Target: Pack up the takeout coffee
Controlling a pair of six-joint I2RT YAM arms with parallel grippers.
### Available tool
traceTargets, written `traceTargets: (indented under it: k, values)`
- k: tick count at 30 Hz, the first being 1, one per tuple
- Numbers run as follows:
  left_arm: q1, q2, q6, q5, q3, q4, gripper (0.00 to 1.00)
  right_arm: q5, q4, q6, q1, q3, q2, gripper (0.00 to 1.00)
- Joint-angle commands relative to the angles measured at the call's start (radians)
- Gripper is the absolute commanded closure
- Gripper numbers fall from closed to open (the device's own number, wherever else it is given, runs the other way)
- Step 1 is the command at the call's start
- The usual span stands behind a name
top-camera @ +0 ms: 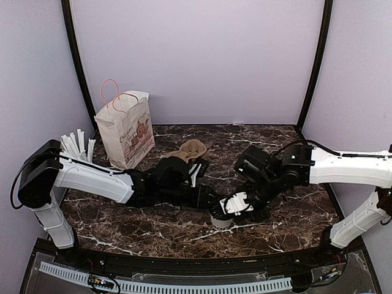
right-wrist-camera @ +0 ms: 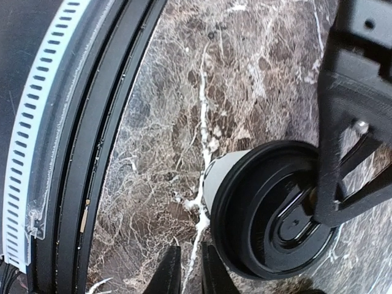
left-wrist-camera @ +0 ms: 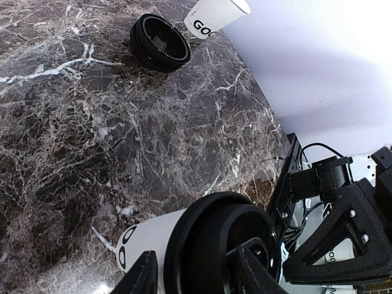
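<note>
The takeout coffee (left-wrist-camera: 153,245) is a white paper cup with a black lid. It stands on the marble table near the front centre (top-camera: 220,220) and also shows in the right wrist view (right-wrist-camera: 269,208). My left gripper (left-wrist-camera: 201,275) is open at the cup's top. One finger (left-wrist-camera: 260,272) lies on the lid and the other finger (left-wrist-camera: 142,277) is beside the cup wall. My right gripper (right-wrist-camera: 188,272) is nearly shut and empty, just left of the cup, close above the table. The patterned paper bag (top-camera: 125,131) stands upright at the back left.
A second black lid (left-wrist-camera: 160,41) and another white cup (left-wrist-camera: 214,15) lie further off on the table. A brown cardboard carrier (top-camera: 193,149) sits behind the left arm. A cup of wrapped straws (top-camera: 76,146) stands left of the bag. The table's front rail (right-wrist-camera: 61,153) is close.
</note>
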State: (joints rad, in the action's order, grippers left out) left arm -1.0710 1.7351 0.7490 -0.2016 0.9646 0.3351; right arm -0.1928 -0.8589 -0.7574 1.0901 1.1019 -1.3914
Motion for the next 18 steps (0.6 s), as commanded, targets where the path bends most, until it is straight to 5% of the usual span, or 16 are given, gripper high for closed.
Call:
traceTargets:
  k: [1, 18]
  values:
    - [-0.006, 0.014, 0.01, 0.003, -0.036, -0.056, 0.57, 0.094, 0.053, -0.013, 0.018, -0.031, 0.007, 0.88]
    - [-0.014, 0.045, 0.022, -0.02, -0.031, -0.034, 0.59, 0.165, 0.11, 0.016, 0.029, -0.042, 0.031, 0.84]
